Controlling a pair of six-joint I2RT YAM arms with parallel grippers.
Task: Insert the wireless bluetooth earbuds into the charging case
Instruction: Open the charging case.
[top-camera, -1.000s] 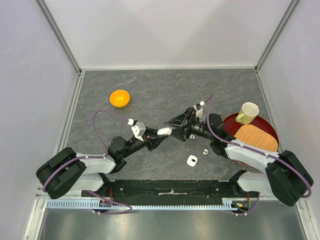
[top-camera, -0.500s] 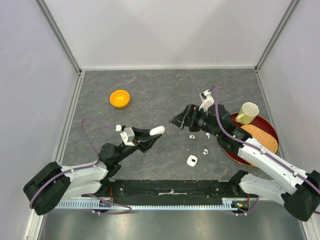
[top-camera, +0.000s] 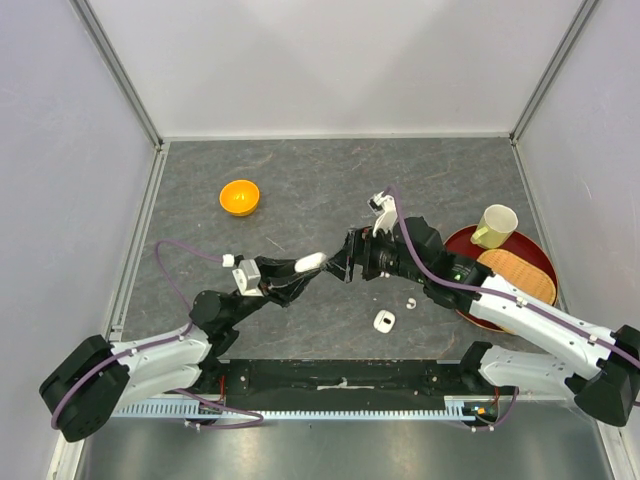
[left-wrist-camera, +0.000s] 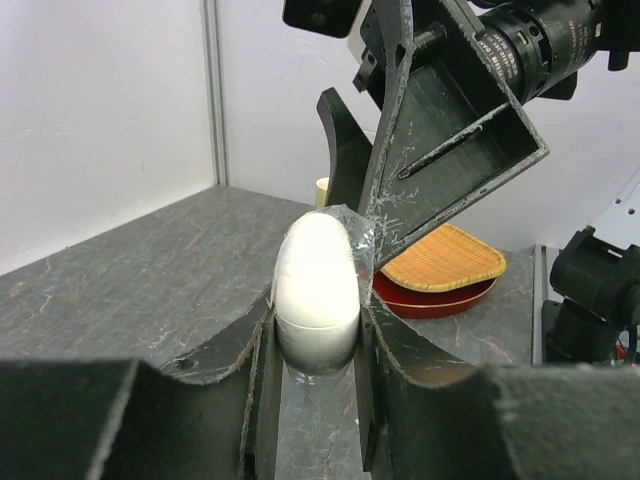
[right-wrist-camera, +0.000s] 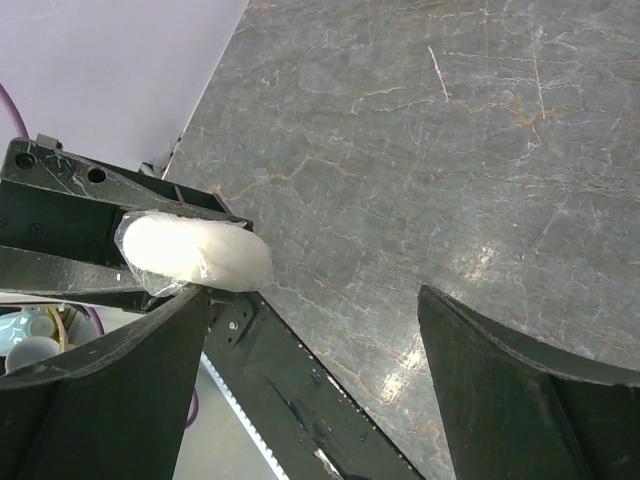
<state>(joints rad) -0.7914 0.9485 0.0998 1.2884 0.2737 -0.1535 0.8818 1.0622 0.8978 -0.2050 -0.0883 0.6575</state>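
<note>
1. Dark grey stone-patterned tabletop (top-camera: 330, 175) with pale veins, closed in by plain white walls (top-camera: 330, 60) on three sides.
2. Small round orange bowl (top-camera: 240, 197), upright with its mouth up, on the far left part of the tabletop and well apart from the other items.
3. Round dark red tray (top-camera: 458, 246), at the tabletop's right edge.
4. Tan woven mat (top-camera: 513, 276), lying flat on the tray.
5. Pale yellow cup (top-camera: 495, 226), upright at the tray's far edge, just beside the mat.

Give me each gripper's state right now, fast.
Left gripper: shut on the white charging case.
Right gripper: open, empty, jaws spread near that case.
</note>
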